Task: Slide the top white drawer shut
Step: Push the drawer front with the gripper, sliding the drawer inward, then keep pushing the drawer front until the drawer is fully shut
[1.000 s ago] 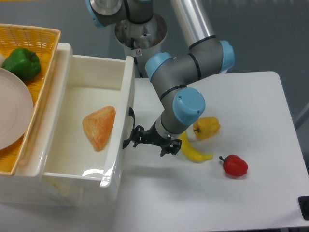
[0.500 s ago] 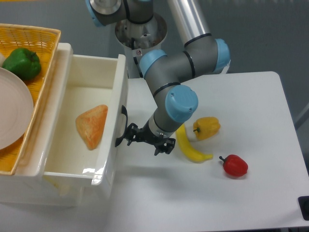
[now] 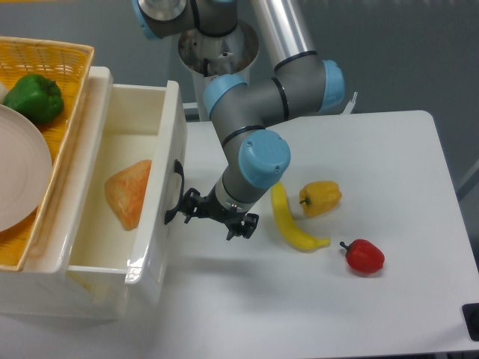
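Observation:
The top white drawer (image 3: 169, 149) stands partly pulled out of the cabinet at the left, its glossy front panel facing the table. Its black curved handle (image 3: 177, 190) is on that panel. An orange wedge-shaped item (image 3: 127, 193) lies inside it. My gripper (image 3: 213, 215) hangs low over the table just right of the front panel, jaws spread, nothing between them. Its left finger (image 3: 188, 203) is against the handle area, and the right finger (image 3: 239, 225) is over bare table.
A yellow wicker basket (image 3: 52, 56) on the cabinet top holds a green pepper (image 3: 34, 97) and a pale plate (image 3: 19, 179). A banana (image 3: 290, 221), a yellow pepper (image 3: 320, 197) and a red pepper (image 3: 363, 256) lie on the white table right of the gripper.
The drawer front has slid left into the cabinet, carrying the orange item with it. My gripper has moved left along with the panel, staying against the handle.

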`<state>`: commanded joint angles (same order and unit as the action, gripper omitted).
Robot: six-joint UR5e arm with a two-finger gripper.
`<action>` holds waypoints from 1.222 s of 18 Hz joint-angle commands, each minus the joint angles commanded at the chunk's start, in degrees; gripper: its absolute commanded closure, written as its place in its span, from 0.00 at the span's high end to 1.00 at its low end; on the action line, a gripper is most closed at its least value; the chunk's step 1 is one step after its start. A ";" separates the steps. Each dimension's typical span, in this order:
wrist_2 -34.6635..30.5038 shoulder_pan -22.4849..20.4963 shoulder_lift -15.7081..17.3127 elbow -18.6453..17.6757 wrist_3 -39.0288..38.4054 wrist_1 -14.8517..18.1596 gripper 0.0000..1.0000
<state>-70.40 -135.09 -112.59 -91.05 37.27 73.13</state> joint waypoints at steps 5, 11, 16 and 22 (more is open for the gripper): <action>-0.09 0.88 0.44 0.00 0.26 -0.09 1.00; -0.09 2.29 1.23 -0.09 0.09 -0.09 1.00; -0.09 3.69 1.23 -0.09 0.09 -0.26 1.00; -0.18 4.40 1.58 0.00 0.09 -0.53 1.00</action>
<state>-70.58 -130.69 -111.01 -91.05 37.35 72.60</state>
